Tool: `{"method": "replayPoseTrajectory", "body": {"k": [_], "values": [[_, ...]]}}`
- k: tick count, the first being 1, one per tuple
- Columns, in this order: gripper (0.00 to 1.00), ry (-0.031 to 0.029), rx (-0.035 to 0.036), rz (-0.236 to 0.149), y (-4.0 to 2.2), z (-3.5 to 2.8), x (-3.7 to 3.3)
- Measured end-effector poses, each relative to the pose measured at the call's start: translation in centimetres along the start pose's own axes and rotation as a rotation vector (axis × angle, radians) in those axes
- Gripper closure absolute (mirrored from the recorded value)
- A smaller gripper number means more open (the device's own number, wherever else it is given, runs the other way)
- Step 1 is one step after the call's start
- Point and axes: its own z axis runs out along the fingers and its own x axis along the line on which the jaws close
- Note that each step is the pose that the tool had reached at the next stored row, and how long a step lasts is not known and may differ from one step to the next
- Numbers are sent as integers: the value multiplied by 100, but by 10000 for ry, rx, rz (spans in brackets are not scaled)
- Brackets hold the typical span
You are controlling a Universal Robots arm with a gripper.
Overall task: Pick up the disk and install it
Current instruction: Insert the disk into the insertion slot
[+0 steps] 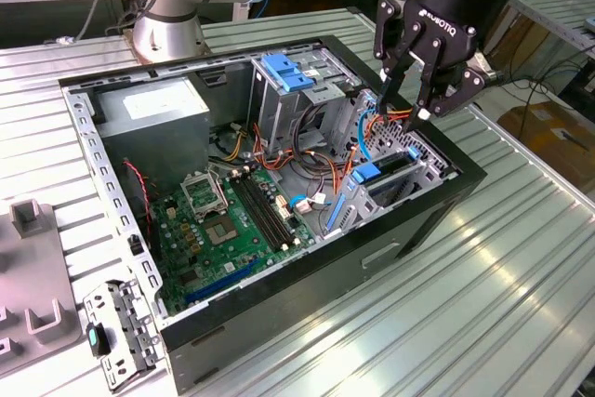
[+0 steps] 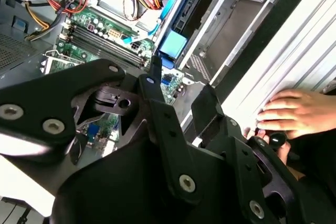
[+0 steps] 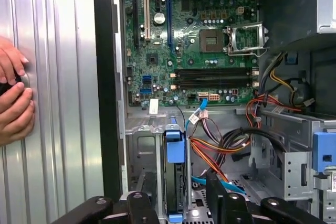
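The open computer case (image 1: 279, 318) lies on its side on the slatted table (image 1: 521, 258). The gripper (image 1: 402, 111) hangs over the drive cage (image 1: 429, 169) at the exterior view's right, fingers spread and empty. The disk (image 1: 392, 165) stands on edge inside that cage, directly below the gripper. Installation appears to be at the seating stage. Any further press calls for fingers centred on the disk's edge, clear of the orange cables (image 1: 376, 123).
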Motion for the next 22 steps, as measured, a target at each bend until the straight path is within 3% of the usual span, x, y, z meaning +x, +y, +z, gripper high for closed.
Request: {"method": "replayPoseTrajectory", "body": {"k": [2,3,6,11,17,19,22], "values": [[51,-1,1,0,2,39,0],[58,0,1,0,3,60,0],[64,-1,1,-1,6,126,0],[88,-1,1,0,9,220,4],[89,0,1,-1,-12,341,8],[89,-1,1,0,-71,401,7],[89,0,-2,-1,-102,461,5]]}}
